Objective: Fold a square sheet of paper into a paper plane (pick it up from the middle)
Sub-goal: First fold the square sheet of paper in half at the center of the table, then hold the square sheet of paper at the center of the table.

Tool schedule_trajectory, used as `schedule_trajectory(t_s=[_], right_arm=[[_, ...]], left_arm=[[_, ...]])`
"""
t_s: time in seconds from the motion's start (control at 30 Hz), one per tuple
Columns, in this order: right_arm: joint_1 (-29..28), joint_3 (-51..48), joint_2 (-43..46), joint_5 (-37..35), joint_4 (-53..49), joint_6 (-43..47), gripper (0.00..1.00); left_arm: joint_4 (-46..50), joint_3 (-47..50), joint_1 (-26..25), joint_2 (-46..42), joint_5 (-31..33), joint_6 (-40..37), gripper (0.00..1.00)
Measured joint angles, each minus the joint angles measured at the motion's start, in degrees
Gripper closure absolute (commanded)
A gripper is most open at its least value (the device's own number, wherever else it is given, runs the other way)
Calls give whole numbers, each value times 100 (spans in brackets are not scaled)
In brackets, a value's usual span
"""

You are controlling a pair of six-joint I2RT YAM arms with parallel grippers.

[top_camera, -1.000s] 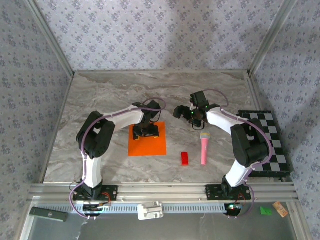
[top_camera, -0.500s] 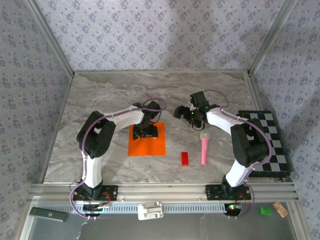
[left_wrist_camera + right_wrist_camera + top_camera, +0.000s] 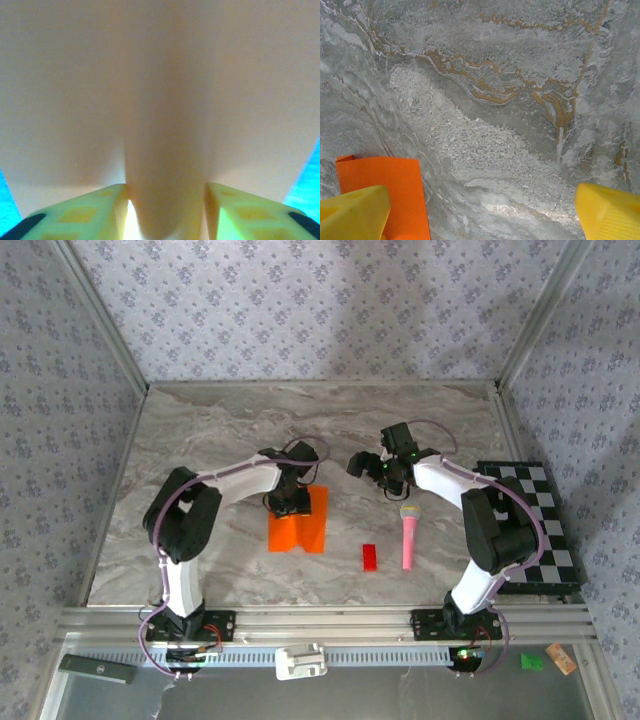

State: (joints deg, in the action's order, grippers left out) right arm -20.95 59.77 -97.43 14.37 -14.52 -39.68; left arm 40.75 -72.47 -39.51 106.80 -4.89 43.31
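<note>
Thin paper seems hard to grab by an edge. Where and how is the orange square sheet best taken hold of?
At its middle, from straight above. The orange square sheet rests on the table with no edge to get under. Fingers closing on its centre buckle up a ridge they can pinch, as the left gripper does here.

**Sheet pinched up in its middle**

The square sheet of paper [image 3: 305,530], seen flat on the table [image 3: 200,440] a second ago, is now gathered into a raised ridge along its middle. Its outline is narrower, with the left edge drawn in to the right. The jaws of the left gripper [image 3: 288,503] have been brought closer and are pressed on this ridge. The left arm [image 3: 185,520] has been shifted slightly left.
</note>
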Motion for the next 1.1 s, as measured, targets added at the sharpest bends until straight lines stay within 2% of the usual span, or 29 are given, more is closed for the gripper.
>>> schedule_trajectory(t_s=[0.23,0.43,0.6,0.97,1.1], right_arm=[[205,-186,195,210,361,2,4],[282,-363,337,778,903,7,12],[162,-411,291,1241,1266,9,24],[-638,4,-791,1609,1252,74,71],[-841,310,-1156,1631,1084,114,78]], left_arm=[[-1652,551,531,-1316,-1384,144,70],[-3139,1143,916,-1366,-2192,605,71],[-3499,1357,940,-938,-2234,804,73],[-3613,1792,953,-595,-1731,817,80],[-3598,1864,953,-542,-1604,754,80]])
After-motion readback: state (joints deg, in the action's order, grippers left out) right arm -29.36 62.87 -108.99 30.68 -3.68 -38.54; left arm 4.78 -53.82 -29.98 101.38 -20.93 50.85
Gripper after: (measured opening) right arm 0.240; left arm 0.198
